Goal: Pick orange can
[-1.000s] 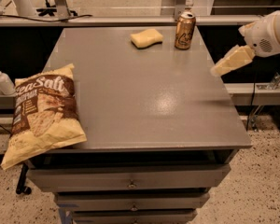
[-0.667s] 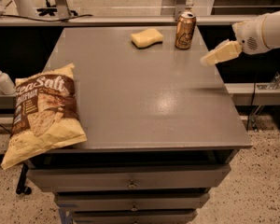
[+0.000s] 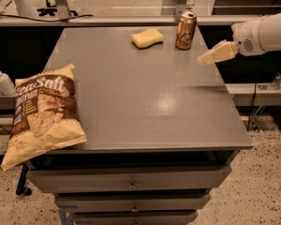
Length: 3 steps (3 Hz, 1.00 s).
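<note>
Little done: hovers with hand (image 3: 207,57) at counter's (image 3: 145,107) right edge, apart from orange can (image 3: 186,30) near far-right corner; cannot tell whether spread.

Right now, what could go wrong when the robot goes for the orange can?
The end effector hovers right of the orange can, apart from it. The can stands upright near the table's far edge, so a sideways bump might tip it or push it off. The sponge lies just left; a shoved can could slide into it.

The gripper (image 3: 204,58) has swung in from the tabletop's right edge, moving closer, and now hovers just right of the orange can (image 3: 186,30).
</note>
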Motion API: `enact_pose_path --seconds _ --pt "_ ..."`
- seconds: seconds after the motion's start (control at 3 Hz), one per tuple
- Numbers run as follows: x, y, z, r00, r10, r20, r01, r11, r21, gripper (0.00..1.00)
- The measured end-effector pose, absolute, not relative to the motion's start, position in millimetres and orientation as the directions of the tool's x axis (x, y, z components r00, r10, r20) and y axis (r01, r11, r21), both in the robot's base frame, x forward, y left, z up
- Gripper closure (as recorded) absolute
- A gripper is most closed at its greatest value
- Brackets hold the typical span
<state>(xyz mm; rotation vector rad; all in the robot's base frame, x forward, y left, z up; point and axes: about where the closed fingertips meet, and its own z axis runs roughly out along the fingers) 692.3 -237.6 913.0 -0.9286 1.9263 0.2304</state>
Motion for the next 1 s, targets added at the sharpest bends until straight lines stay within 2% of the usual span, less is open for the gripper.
enact_pose_path --seconds 0.67,1.0 --pt "762.0 -221.9 895.4 -0.206 -0.325 -0.923 -0.596 0.79 -0.146 0.0" --pt "799.1 -213.5 886.7 -0.174 -0.27 -0.947 -0.589 0.799 -0.12 0.0"
